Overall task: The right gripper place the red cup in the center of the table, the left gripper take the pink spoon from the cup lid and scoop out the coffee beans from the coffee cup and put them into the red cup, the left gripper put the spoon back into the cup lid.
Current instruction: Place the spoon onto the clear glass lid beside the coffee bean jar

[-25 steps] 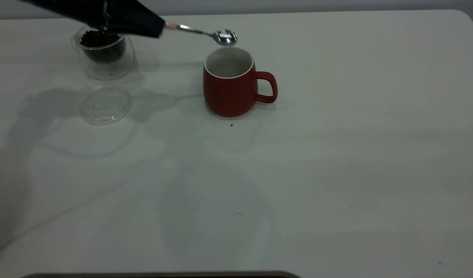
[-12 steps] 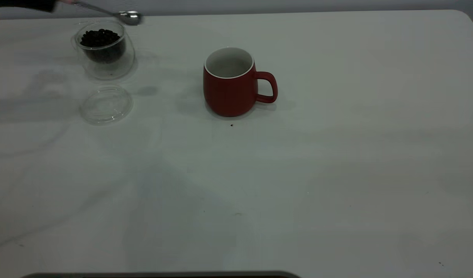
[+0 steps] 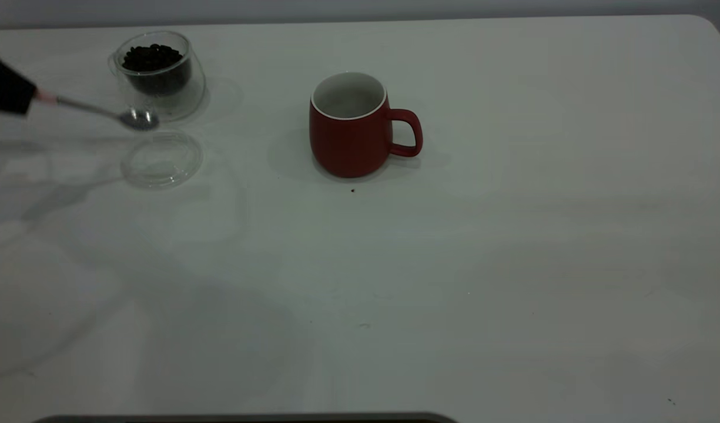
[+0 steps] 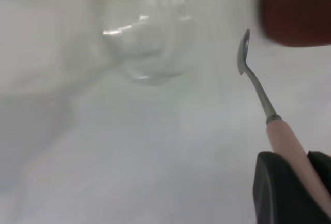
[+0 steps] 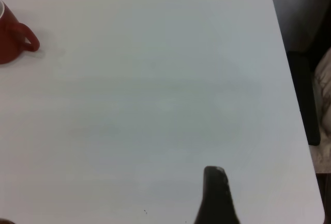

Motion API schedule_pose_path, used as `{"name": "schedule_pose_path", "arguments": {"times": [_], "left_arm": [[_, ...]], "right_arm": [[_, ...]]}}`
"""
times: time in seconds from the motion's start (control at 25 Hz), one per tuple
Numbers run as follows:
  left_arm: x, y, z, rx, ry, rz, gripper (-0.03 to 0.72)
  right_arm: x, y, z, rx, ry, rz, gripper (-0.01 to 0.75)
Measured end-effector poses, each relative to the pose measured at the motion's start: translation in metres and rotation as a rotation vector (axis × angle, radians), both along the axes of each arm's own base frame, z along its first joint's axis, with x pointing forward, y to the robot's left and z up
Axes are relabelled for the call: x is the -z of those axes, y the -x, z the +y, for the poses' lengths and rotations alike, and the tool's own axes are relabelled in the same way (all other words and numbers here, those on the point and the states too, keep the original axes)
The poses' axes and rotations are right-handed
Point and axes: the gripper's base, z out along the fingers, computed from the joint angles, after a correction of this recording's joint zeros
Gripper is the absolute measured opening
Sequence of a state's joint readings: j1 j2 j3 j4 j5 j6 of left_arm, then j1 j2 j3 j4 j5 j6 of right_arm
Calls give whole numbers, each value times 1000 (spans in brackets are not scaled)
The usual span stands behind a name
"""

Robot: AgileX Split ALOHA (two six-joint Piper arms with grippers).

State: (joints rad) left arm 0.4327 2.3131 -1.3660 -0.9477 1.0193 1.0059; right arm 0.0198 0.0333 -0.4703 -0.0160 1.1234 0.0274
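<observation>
The red cup [image 3: 349,130] stands upright near the middle of the table [image 3: 512,235], handle to the right; it also shows in the right wrist view [image 5: 11,40] and blurred in the left wrist view [image 4: 297,9]. My left gripper [image 3: 20,95] is at the left edge, shut on the pink spoon's handle [image 4: 289,144]. The spoon's silver bowl [image 3: 139,121] hangs just in front of the coffee cup [image 3: 160,76] and over the far edge of the cup lid [image 3: 161,158]. The spoon bowl looks empty. Coffee beans [image 3: 151,57] fill the coffee cup. The lid [image 4: 145,32] is empty. My right gripper [image 5: 215,193] is parked over the table's right side.
The table's right edge [image 5: 289,79] has dark furniture beyond it. A few dark specks lie on the table, one just in front of the red cup [image 3: 352,190]. A dark strip runs along the near edge [image 3: 242,418].
The left gripper carried the spoon from above the red cup back to the left, past the coffee cup, and down toward the lid. The red cup and right arm have not moved.
</observation>
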Motion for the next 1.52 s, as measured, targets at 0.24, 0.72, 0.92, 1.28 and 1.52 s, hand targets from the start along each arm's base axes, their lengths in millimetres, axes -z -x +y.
{"name": "schedule_pose_path", "arguments": {"times": [0.24, 0.72, 0.92, 1.28, 1.52], "left_arm": [[37, -4, -3, -89, 71, -9, 121], [75, -3, -6, -130, 99, -17, 121], [75, -2, -6, -119, 95, -26, 121], [77, -2, -6, -127, 84, -17, 353], [77, -2, -4, -139, 85, -8, 546]], "right_arm": [[0, 0, 0, 0, 0, 0, 588], [0, 0, 0, 0, 0, 0, 588], [0, 0, 0, 0, 0, 0, 588], [0, 0, 0, 0, 0, 0, 588], [0, 0, 0, 0, 0, 0, 588]]}}
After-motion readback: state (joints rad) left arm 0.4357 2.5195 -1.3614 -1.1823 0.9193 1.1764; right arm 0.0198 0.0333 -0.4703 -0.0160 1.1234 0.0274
